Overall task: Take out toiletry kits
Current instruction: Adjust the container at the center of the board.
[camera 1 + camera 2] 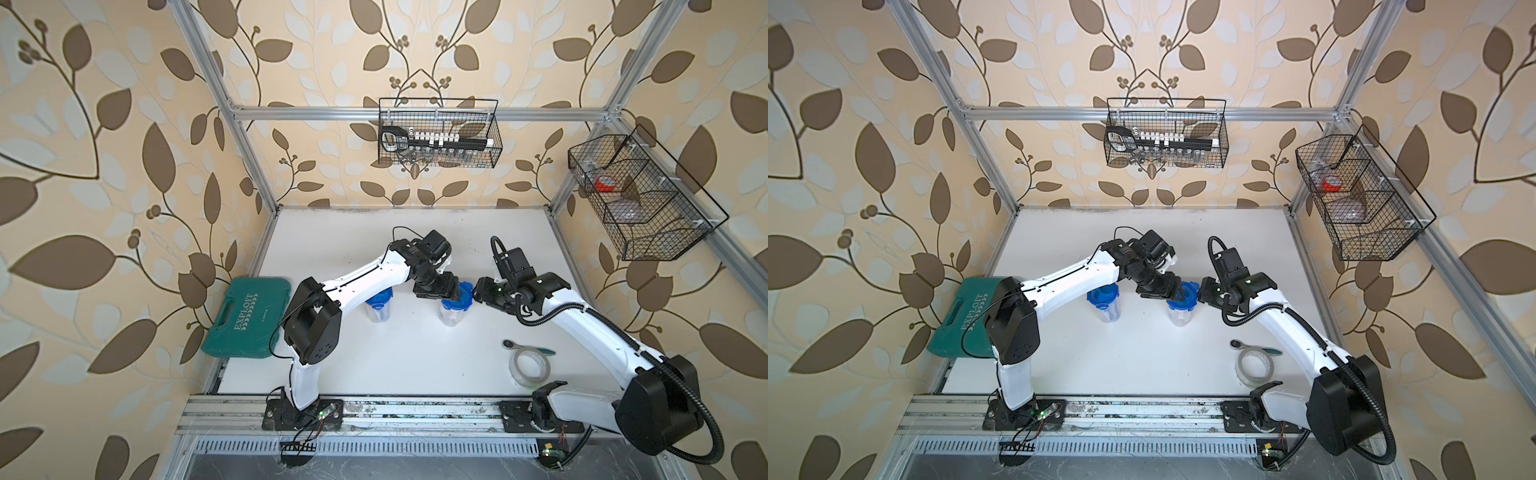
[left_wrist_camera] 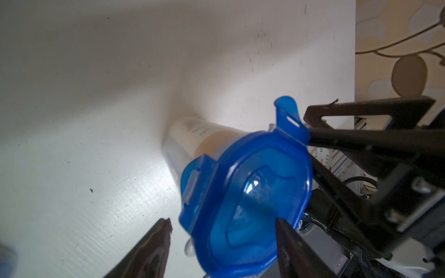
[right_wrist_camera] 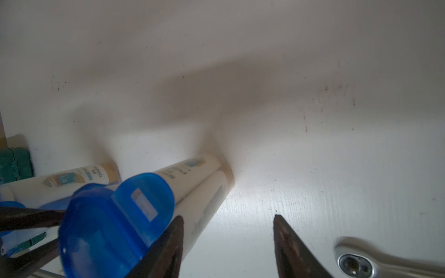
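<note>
Our left gripper (image 2: 221, 220) hangs with jaws apart, straddling the near edge of a glossy blue lid (image 2: 245, 192). Our right gripper (image 3: 227, 216) is also spread and empty, just beside a flipped-up tab (image 3: 144, 199). The lid sits on a clear, upright plastic jar (image 1: 451, 318) holding the toiletry kits (image 3: 199, 173), smooth, white and tube-shaped. A second lidded jar (image 1: 379, 311) stands nearby on the matte white table (image 1: 415, 365). We judge nothing is out yet.
</note>
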